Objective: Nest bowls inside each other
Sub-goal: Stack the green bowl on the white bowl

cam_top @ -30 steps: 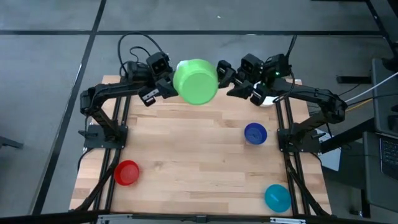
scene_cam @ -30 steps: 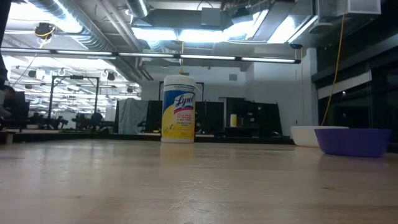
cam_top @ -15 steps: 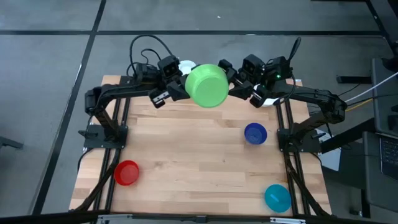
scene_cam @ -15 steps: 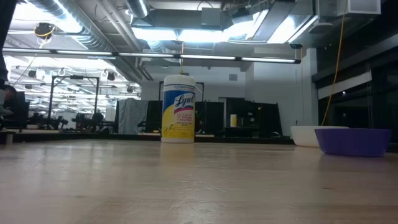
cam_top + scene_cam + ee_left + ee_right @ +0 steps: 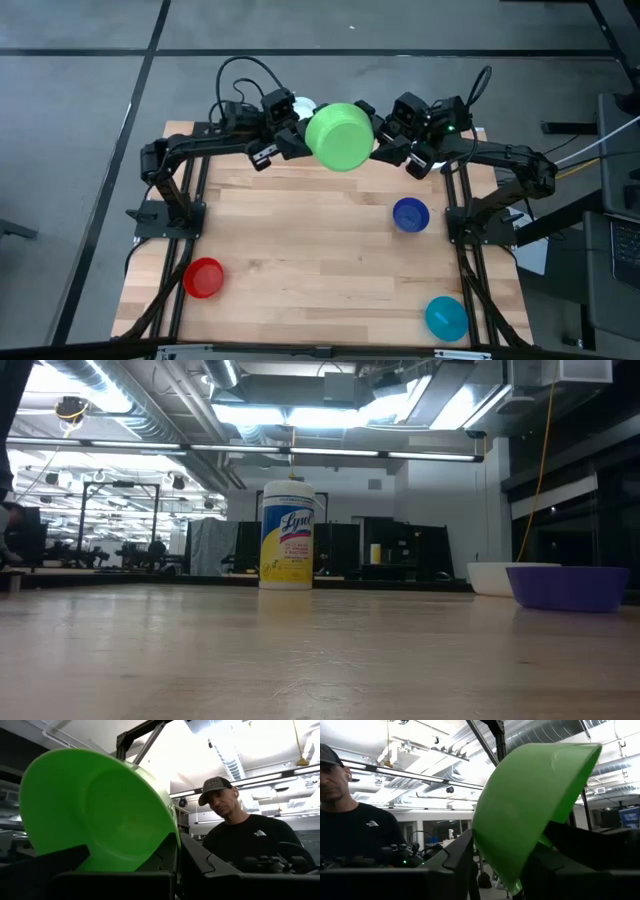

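The green bowl (image 5: 340, 137) looks light, stiff and slick, best pinched at its thin rim. The left end effector (image 5: 287, 142) grips it there, aloft; the right end effector (image 5: 385, 143) straddles the opposite rim, not clamped yet.

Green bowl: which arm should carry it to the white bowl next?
Right, probably. The green bowl is between both grippers, and the white bowl sits at the far right corner under the right gripper. The left gripper is shut on it.
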You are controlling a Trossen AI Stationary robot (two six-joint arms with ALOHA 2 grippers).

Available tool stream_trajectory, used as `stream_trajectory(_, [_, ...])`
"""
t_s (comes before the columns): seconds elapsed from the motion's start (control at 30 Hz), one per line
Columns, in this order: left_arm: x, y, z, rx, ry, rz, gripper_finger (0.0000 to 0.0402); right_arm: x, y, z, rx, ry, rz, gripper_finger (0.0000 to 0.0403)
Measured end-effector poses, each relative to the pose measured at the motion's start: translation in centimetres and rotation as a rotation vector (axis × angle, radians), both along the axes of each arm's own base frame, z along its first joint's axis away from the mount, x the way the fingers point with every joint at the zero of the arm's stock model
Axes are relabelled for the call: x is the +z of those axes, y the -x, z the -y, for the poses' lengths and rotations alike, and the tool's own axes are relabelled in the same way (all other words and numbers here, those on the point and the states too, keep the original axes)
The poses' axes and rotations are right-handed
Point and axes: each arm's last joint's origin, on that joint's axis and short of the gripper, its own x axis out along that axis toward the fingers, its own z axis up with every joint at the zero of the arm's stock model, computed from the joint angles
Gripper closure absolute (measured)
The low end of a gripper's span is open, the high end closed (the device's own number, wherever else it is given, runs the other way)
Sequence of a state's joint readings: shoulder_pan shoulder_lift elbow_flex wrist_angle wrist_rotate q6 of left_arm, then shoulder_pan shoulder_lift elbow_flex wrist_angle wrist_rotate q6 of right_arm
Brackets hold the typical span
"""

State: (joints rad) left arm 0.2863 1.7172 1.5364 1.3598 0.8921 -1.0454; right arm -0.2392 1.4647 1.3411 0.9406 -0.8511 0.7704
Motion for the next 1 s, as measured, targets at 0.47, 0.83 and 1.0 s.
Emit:
stream_trajectory(0.47, [-0.4, -0.3, -1.6, -0.03, 0.028, -0.166, 0.0331, 1.3, 0.7, -0.5, 0.051, 0.085, 0.078, 0.0399])
stream_trajectory(0.83, [-2.4, 0.0, -7.6, 0.024, 0.019, -0.534, 0.0266, 4.8, 2.3, -0.1, 0.064, 0.155, 0.149, 0.0401])
stream_trajectory(1.0, [-2.3, 2.1, -11.3, 0.127, 0.043, -0.555, 0.0275, 3.1, 0.9, 1.8, 0.036, 0.143, -0.096, 0.0401])
